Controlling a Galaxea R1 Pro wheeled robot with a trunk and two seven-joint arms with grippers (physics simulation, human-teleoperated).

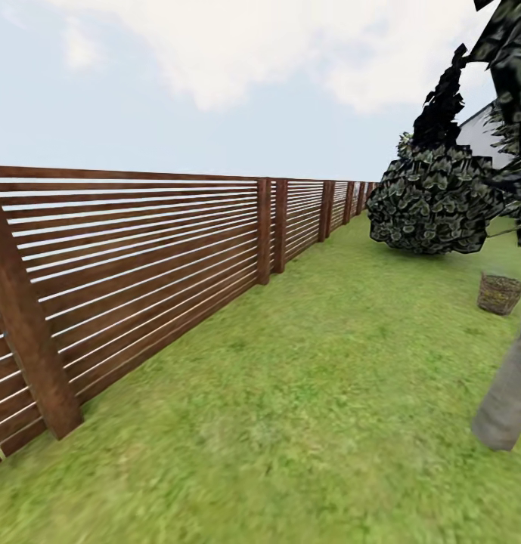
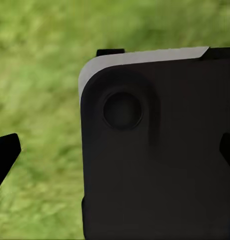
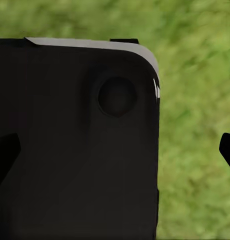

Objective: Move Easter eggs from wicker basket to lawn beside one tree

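The wicker basket (image 1: 501, 293) stands on the lawn (image 1: 320, 393) at the far right of the head view, small and distant. Its inside cannot be seen from here, so the Easter eggs are hidden. A pale grey tree trunk (image 1: 510, 393) rises at the right edge, nearer than the basket, with dark blotched foliage (image 1: 510, 45) above it. In the left wrist view my left gripper (image 2: 116, 152) is open, its dark fingertips (image 2: 6, 156) at the frame's sides. My right gripper (image 3: 116, 150) is open too, with nothing between its fingertips (image 3: 228, 150).
A dark brown slatted fence (image 1: 139, 264) runs along the left and recedes toward the back. A round leafy bush (image 1: 432, 200) sits behind the basket. Both wrist views look down on a black part of the robot's body (image 2: 155, 160) over grass.
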